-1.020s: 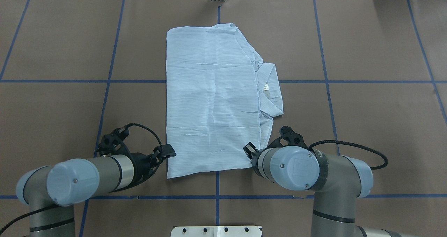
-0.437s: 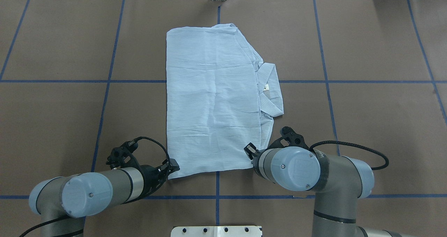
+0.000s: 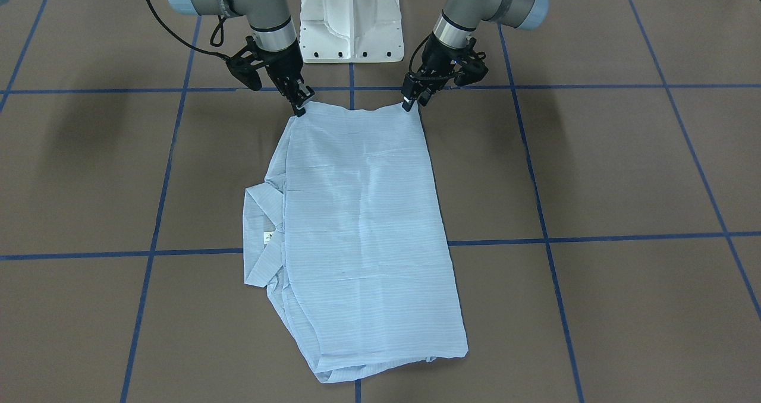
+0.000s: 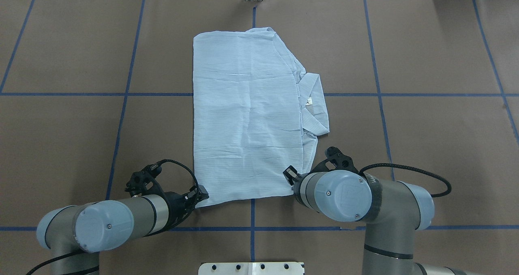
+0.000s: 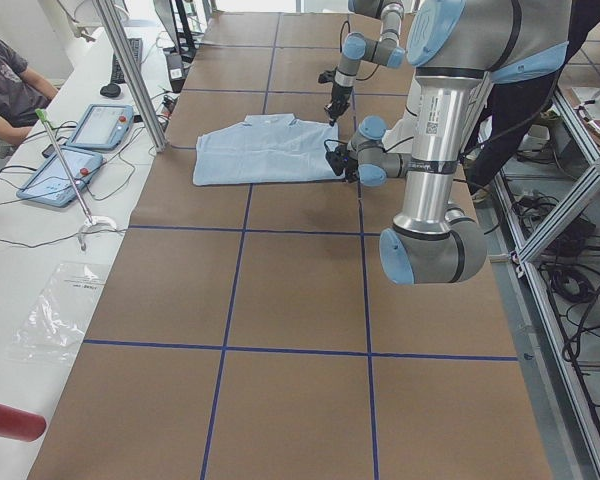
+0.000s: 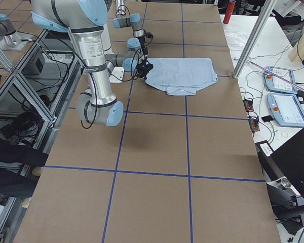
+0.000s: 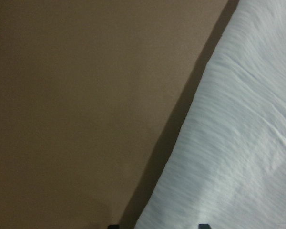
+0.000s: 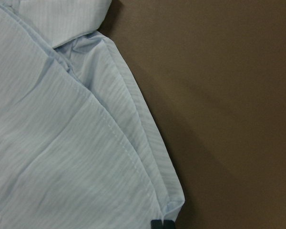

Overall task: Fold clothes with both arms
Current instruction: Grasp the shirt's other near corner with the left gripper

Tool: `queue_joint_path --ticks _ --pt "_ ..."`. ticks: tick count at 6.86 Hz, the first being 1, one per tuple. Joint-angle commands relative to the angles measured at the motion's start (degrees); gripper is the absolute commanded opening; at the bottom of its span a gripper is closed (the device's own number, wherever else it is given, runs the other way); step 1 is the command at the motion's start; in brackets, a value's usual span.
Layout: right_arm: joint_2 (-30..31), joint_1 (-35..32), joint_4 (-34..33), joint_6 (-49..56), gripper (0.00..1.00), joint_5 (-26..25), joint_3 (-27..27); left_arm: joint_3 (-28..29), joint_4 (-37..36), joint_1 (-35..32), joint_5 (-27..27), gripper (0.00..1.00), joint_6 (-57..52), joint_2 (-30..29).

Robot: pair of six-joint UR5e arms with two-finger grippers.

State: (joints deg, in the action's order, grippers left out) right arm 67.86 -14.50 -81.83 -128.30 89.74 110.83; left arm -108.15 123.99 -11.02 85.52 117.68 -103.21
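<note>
Gripping the two near corners of the short edge is the step in hand, judged from the poses.

Item: one shirt, pale blue and finely striped. It lies flat at mid-bench as a long rectangle. Its collar and white label jut from the long edge on the robot's right.

Right hand: closed, tips pinched on the near right corner. The wrist view shows several stitched layers stacked there.

Left hand: open, tips apart and straddling the near left corner. Cloth lies between them, not yet clamped.

Handling advice: the left hand should close deep enough to catch every layer, not the top ply alone. Both hands should then rise together, level, and carry the edge toward the far end so the fold lands square.

Material: thin, limp woven cloth, lightly creased. It is likely to sag in the middle and slip between plies.

Bench: matte brown covering with blue tape lines in a grid.
</note>
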Motion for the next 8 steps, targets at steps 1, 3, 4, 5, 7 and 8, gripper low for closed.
queue_joint_path --ticks 1,3,4,5,7,8 --pt "0.00 0.00 0.00 -0.02 0.00 0.00 0.00 0.13 -0.06 0.03 0.00 0.38 0.01 -0.15" --pt "0.00 0.00 0.00 -0.02 0.00 0.00 0.09 0.13 -0.06 -0.05 -0.70 0.00 0.09 -0.24" --pt "0.00 0.00 0.00 -0.02 0.00 -0.09 0.00 0.13 -0.06 -0.05 -0.70 0.00 0.09 -0.24" --pt "0.00 0.00 0.00 -0.02 0.00 -0.09 0.09 -0.04 -0.06 -0.05 -0.70 0.00 0.09 -0.32" --pt "0.78 0.35 0.00 -0.02 0.00 -0.09 1.92 -2.58 -0.06 -0.23 -0.79 0.00 1.32 -0.24" --pt "3.66 0.61 0.00 -0.11 0.00 -0.09 6.46 -7.21 -0.15 -0.40 -0.79 0.00 1.67 0.46"
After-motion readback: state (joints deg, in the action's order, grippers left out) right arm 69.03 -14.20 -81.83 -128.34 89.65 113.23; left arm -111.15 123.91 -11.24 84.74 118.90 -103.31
